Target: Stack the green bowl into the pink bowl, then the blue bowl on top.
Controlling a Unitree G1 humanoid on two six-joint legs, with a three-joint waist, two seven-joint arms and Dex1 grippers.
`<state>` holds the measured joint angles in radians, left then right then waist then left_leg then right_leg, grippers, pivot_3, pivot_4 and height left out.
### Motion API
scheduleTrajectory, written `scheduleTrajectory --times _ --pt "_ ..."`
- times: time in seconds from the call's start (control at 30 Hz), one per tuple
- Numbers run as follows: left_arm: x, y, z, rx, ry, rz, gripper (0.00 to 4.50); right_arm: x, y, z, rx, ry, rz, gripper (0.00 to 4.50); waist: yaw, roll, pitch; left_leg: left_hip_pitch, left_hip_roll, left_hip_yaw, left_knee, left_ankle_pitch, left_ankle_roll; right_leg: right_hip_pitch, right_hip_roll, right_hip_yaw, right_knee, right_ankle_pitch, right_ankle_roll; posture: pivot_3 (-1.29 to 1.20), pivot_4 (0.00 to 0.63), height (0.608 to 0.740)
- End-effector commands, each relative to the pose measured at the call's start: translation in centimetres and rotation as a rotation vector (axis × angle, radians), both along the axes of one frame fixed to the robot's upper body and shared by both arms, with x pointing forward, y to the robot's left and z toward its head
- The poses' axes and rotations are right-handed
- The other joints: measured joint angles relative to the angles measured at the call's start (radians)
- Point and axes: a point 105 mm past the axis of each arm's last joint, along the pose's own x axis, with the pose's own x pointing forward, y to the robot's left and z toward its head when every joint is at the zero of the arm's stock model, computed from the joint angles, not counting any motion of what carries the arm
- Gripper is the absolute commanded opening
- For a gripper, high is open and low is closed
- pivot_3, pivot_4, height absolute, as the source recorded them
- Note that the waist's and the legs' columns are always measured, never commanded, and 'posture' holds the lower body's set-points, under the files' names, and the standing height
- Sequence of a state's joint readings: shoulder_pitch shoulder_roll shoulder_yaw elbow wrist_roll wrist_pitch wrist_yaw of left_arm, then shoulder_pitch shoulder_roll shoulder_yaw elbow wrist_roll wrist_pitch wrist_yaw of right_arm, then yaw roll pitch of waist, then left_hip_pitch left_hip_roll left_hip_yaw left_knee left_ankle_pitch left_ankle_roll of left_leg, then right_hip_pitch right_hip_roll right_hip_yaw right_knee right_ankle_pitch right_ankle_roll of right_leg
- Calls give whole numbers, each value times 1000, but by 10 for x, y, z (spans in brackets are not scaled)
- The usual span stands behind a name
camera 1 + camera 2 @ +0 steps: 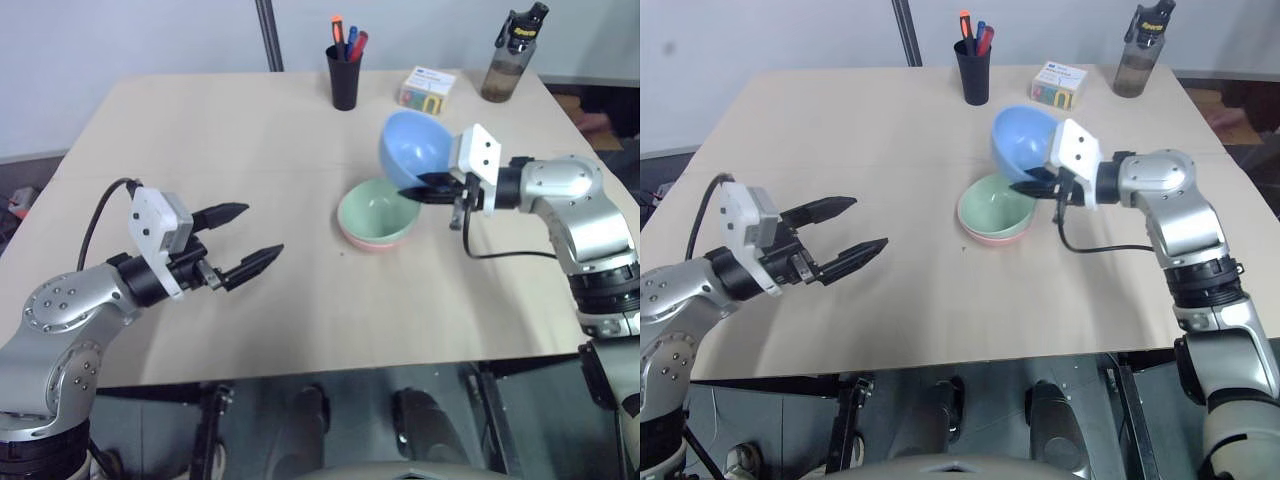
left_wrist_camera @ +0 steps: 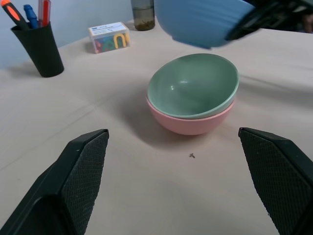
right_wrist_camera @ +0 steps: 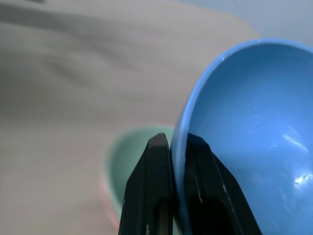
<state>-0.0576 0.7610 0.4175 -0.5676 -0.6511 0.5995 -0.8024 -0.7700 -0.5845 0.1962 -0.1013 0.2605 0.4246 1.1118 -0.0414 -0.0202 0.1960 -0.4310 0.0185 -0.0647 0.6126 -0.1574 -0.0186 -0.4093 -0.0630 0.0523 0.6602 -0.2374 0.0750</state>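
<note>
Green bowl [image 1: 378,215] is already sitting inside the pink bowl [image 2: 188,123], nested nice and snug near the middle of the worktop [image 1: 250,140], so I'd call the first half of the job done. You can see just a sliver of pink rim peeking out under the green one.

What's left is the blue bowl [image 1: 415,147]. Right gripper [image 1: 432,186] has it pinched by the rim, one finger inside and one outside, fingers clamped tight on the wall of the bowl. It's up in the air, tipped on its side, hanging just above and a bit behind the far right edge of the stack, not touching it as far as I can tell.

Left gripper [image 1: 240,240] is holding nothing, jaws spread wide, parked off to the left well clear of the bowls and pointing toward them.

So my guess: the blue one needs levelling out, lining up over the green bowl, lowering in, then release. Tilt is the bit I'd watch, since a rim pinch could let it land crooked.
</note>
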Motion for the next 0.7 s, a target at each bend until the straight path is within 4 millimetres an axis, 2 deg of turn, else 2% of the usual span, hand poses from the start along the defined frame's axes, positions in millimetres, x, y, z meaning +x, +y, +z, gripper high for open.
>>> scheduleTrajectory --times 0.03,0.1,0.17,0.2,0.33,0.5,0.57,0.7 --pt "-2 -2 6 13 -40 -5 4500 -6 12 -12 -23 12 14 75 0 0 0 0 0 0 0 0 0 0 0 0 0 0 0 0 150 740" --pt "-1 -2 6 13 -42 -3 4500 -1 16 -23 -39 36 4 75 1 0 0 0 0 0 0 0 0 0 0 0 0 0 0 0 150 740" --pt "-1 -2 6 14 -43 -1 4500 7 17 -29 -51 38 -12 779 0 0 0 -1 0 1 0 0 0 0 0 0 0 0 0 0 150 740" --pt "-2 -1 6 15 -43 0 4500 12 18 -28 -45 36 -24 935 0 0 0 -1 0 1 0 0 0 -1 0 0 0 0 0 0 150 740" --pt "-3 0 5 16 -42 9 4500 16 15 -26 -54 30 -28 2428 0 0 0 -1 0 1 0 0 0 -1 0 0 0 0 0 0 150 740" --pt "-9 -1 2 -10 -28 4 4500 15 2 -1 62 -7 -69 4430 1 0 0 -1 0 1 0 0 0 -1 0 0 0 0 0 0 150 740" --pt "-22 -5 -2 -45 25 -58 4500 6 -20 7 106 21 -84 4430 2 0 0 -1 0 1 0 0 0 -1 0 0 0 0 0 0 150 740" --pt "-23 7 -9 -35 36 23 4500 -4 -67 2 74 57 -184 4430 11 0 0 -2 0 1 0 -1 -1 0 -1 0 -3 0 0 0 150 740"
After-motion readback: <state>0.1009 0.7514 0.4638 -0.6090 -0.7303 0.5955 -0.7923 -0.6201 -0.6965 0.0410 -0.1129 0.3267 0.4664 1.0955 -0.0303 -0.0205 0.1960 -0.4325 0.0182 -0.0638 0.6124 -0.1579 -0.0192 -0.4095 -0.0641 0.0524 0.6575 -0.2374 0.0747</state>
